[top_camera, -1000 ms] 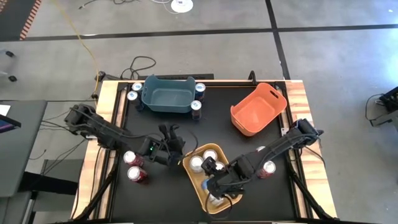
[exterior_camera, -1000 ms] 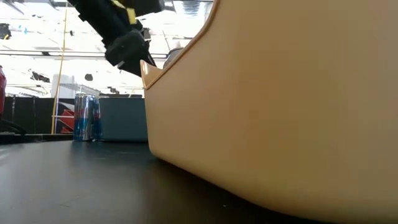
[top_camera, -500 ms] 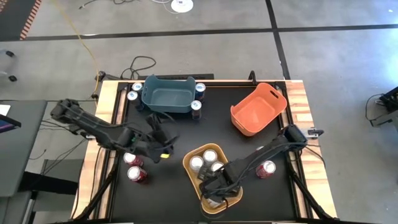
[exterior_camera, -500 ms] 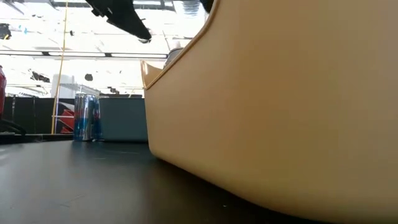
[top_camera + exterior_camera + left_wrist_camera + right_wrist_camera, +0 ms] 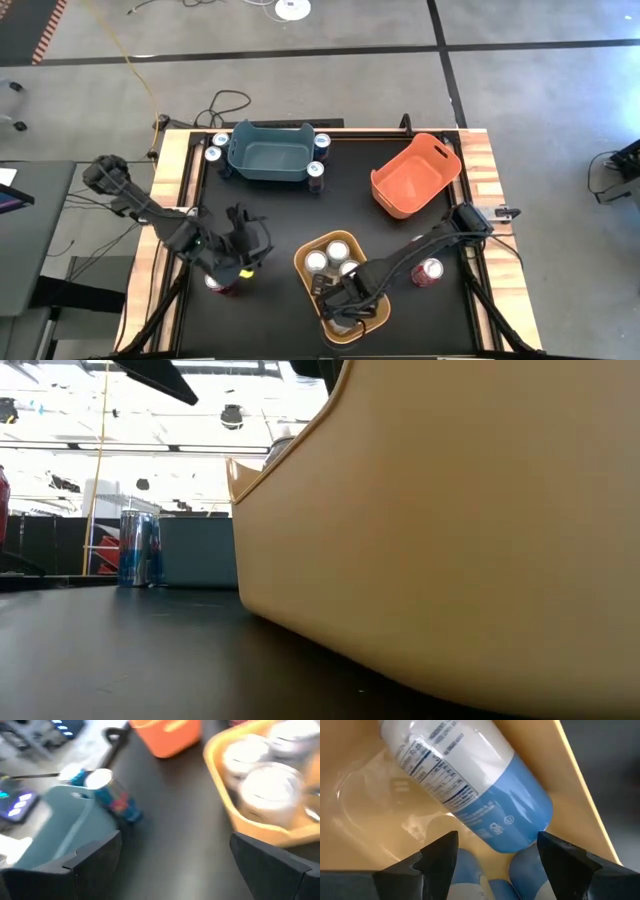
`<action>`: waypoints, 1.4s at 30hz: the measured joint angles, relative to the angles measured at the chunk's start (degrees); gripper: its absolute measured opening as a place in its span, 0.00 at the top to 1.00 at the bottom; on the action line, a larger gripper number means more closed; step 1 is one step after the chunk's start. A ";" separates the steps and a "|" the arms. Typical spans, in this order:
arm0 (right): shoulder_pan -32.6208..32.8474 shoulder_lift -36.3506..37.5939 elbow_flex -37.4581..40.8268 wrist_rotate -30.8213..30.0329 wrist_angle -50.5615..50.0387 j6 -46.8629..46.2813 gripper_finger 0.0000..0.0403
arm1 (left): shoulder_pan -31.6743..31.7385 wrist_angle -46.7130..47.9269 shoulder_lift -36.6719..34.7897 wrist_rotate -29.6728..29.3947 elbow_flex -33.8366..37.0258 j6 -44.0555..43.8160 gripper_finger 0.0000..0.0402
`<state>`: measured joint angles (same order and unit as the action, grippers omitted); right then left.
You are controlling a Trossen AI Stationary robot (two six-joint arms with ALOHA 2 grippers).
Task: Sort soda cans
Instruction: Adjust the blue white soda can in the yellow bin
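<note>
My right gripper (image 5: 338,303) reaches down into the near end of the yellow-orange bin (image 5: 302,262) and is open over a pale blue and white soda can (image 5: 470,785). Three silver-topped cans (image 5: 330,258) stand in the bin's far half. My left gripper (image 5: 245,252) hangs open and holds nothing, left of that bin, above a red can (image 5: 224,286). Its fingers (image 5: 95,857) stand wide apart. Dark blue cans (image 5: 215,148) stand upright beside the teal bin (image 5: 270,152). Another red can (image 5: 428,271) stands at the right. The can's blue end (image 5: 520,832) lies near my right gripper's two parted fingertips, not pinched. The fingers (image 5: 442,852) come steeply from above. The can sits tilted, its white part slanting away toward the bin's wall. Whether it rests on the cans below, I cannot tell.
The orange bin (image 5: 415,175) sits at the far right and the teal bin at the far middle. In the low view the yellow-orange bin's wall (image 5: 450,530) fills the right, with a blue can (image 5: 140,548) far off. Bare black table lies between the bins.
My left gripper has drawn away from the yellow-orange bin's left rim toward the table's left edge and risen, staying open. My right gripper has sunk into the bin's near end and rolled about its own axis.
</note>
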<state>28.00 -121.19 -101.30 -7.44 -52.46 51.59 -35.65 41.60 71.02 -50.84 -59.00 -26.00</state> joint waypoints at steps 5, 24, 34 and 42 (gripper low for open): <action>-2.04 -0.04 1.69 0.17 5.45 -0.56 0.28 | -4.67 -2.04 0.33 2.74 0.92 -2.60 0.08; -12.37 0.07 1.60 -7.84 15.24 -4.56 0.28 | -2.44 -7.49 0.29 0.37 8.46 2.15 0.08; -7.58 0.95 1.60 -9.58 7.39 -4.37 0.28 | -1.32 -3.16 0.29 -0.75 8.48 -1.72 0.08; -3.12 0.92 1.46 -15.36 1.55 -3.92 0.28 | -1.32 -3.49 0.29 -0.93 8.48 -4.81 0.08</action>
<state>24.88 -120.27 -99.84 -22.80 -50.90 47.67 -36.97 38.11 71.31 -51.77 -50.52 -30.81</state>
